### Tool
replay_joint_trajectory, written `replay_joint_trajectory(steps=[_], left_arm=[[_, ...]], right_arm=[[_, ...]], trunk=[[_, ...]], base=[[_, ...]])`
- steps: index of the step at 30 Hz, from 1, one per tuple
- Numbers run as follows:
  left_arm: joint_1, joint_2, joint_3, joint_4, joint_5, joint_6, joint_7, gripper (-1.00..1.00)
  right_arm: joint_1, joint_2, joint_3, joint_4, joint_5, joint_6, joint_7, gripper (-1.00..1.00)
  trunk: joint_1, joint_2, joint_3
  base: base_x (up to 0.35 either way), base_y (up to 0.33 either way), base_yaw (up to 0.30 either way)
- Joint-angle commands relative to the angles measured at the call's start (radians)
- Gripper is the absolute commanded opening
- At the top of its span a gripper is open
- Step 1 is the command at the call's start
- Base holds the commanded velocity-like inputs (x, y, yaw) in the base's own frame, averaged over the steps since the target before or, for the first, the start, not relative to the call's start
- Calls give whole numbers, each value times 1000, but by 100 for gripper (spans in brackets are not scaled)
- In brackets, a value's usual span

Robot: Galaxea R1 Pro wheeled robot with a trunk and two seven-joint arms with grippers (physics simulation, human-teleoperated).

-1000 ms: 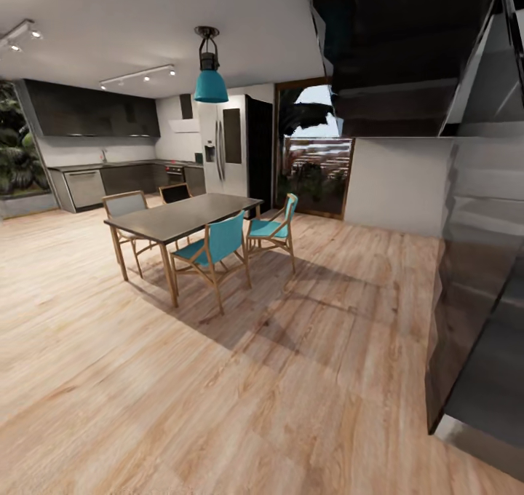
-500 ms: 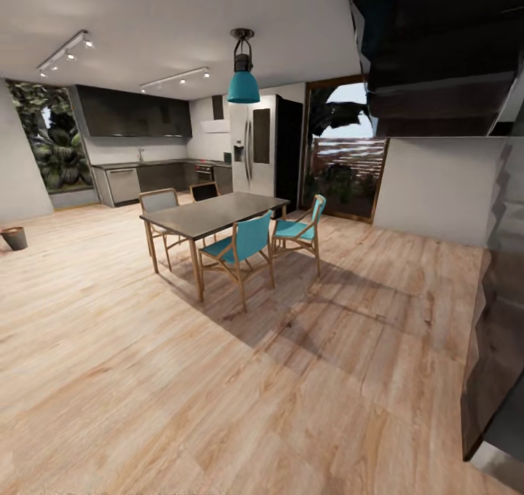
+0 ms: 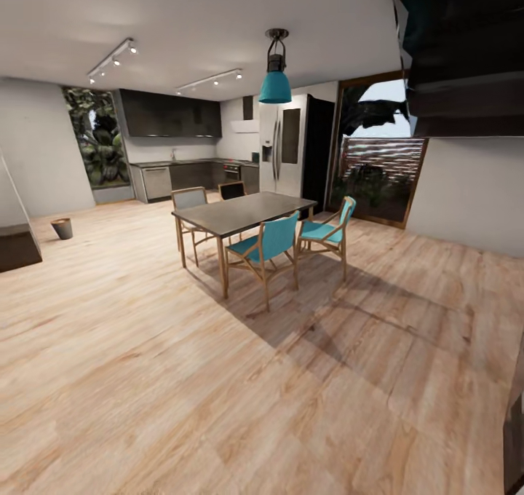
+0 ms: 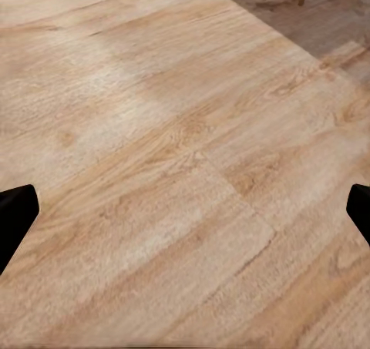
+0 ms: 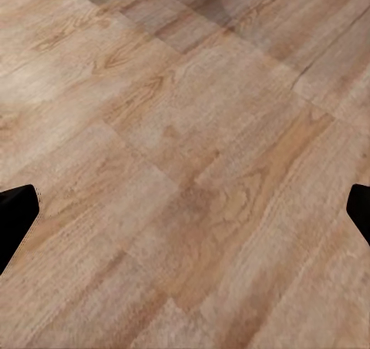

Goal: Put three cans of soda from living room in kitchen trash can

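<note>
Pale wood floor [image 3: 145, 378] runs to a dining table [image 3: 240, 215] before the kitchen; both grippers [image 4: 185, 210] [image 5: 185, 210] spread wide, empty.

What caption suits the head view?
Dining table with teal chairs under a teal lamp, kitchen behind.

Wood plank floor [image 3: 145, 378], dining table [image 3: 244, 213], chairs [image 3: 267, 246], small bin [image 3: 62, 228]

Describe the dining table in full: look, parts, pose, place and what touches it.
The dining table is rectangular, with a dark grey, flat top on slim wooden legs. It stands upright on the wooden floor, in front of the kitchen, below a teal pendant lamp. Four wooden chairs are drawn up around it: two with teal seats on the near side, two on the far side. Nothing shows on its top.
</note>
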Motion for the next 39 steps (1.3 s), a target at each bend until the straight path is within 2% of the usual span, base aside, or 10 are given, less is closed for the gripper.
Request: replay_joint_trajectory(steps=[1,39], left_arm=[[0,0,0,0,0,0,0,100],[0,0,-1,0,0,0,0,100]], right_arm=[[0,0,0,0,0,0,0,100],[0,1,1,0,-1,1,-2,100]], trunk=[[0,0,0],[0,0,0]], base=[[0,0,252],[0,0,252]])
